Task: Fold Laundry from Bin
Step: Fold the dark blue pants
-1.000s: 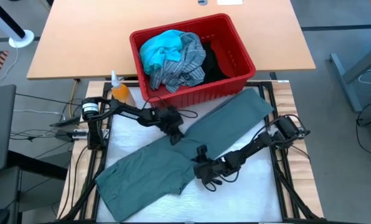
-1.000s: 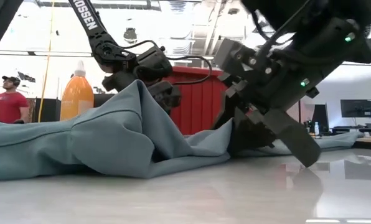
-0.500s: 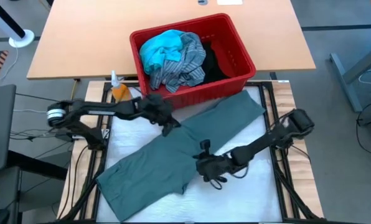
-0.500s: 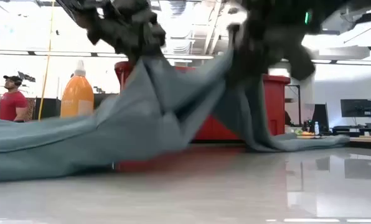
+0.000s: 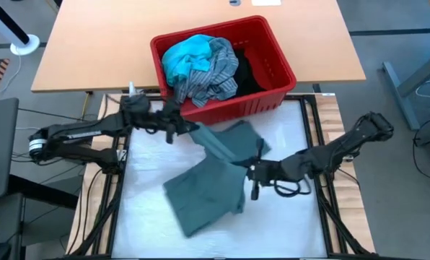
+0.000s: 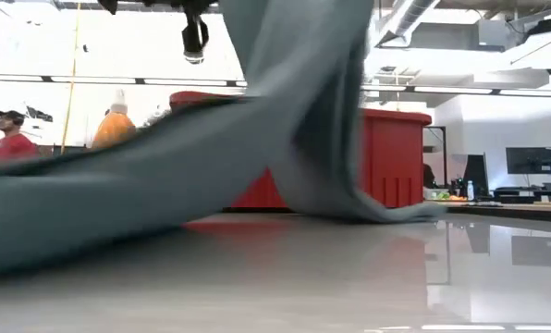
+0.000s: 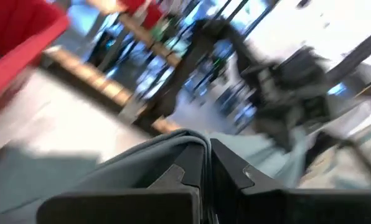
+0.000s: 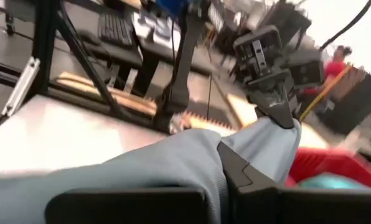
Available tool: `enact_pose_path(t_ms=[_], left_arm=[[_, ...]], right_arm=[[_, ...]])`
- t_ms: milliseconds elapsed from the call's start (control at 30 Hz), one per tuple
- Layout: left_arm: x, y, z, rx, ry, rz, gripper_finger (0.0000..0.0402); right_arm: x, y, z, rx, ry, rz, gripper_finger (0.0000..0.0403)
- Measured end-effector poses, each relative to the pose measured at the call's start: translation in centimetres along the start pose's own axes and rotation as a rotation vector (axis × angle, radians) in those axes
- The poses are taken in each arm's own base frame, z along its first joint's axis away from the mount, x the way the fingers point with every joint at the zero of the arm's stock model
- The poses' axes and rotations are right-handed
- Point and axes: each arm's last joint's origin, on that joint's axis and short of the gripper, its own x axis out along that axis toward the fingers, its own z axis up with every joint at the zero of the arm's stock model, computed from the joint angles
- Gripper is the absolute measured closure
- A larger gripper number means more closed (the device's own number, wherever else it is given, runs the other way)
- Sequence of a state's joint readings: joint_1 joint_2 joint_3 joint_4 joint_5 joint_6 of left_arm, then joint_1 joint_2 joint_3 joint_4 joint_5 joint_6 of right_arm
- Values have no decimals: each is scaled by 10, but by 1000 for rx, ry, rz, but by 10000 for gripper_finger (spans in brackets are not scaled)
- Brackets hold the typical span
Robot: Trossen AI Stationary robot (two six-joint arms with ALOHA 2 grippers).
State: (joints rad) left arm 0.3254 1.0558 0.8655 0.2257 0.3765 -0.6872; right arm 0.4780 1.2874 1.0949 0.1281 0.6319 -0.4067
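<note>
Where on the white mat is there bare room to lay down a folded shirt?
Bare mat lies left of the green garment, below the left arm, and along the right edge by the bin. The middle is crowded: both pincers hold the garment there.

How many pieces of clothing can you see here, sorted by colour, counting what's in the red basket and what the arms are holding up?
Grey-green garment, pinched by both grippers, left and right: 1
Turquoise garment, in the red bin: 1
Blue-grey striped shirt, in the bin: 1
Black garment, in the bin: 1
Total: 4
</note>
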Motion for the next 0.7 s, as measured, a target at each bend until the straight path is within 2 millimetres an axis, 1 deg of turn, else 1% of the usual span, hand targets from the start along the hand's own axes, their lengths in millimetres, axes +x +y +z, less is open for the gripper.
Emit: enact_pose_path(t_ms=[100, 167, 233, 333, 400, 500, 600, 700], left_arm=[[-3, -19, 18, -43, -52, -64, 401], [-1, -37, 34, -36, -73, -124, 401], [3, -52, 48, -29, -58, -171, 401], [11, -66, 65, -25, 1, -178, 401], [16, -71, 73, -29, 40, -154, 401], [24, -74, 81, -40, 93, -135, 401], [34, -72, 82, -56, 140, -130, 401], [43, -66, 79, -95, 175, -133, 401]], right_arm=[[-5, -8, 21, -66, -48, -9, 378], [-9, -16, 37, -100, -88, -26, 378], [-10, -22, 50, -131, -116, -41, 378], [-10, -25, 63, -193, -120, -32, 378], [-8, -26, 69, -225, -116, -24, 378], [-8, -22, 77, -273, -106, -1, 378], [-10, -19, 82, -288, -103, 17, 378], [-15, -15, 88, -284, -121, 30, 378]])
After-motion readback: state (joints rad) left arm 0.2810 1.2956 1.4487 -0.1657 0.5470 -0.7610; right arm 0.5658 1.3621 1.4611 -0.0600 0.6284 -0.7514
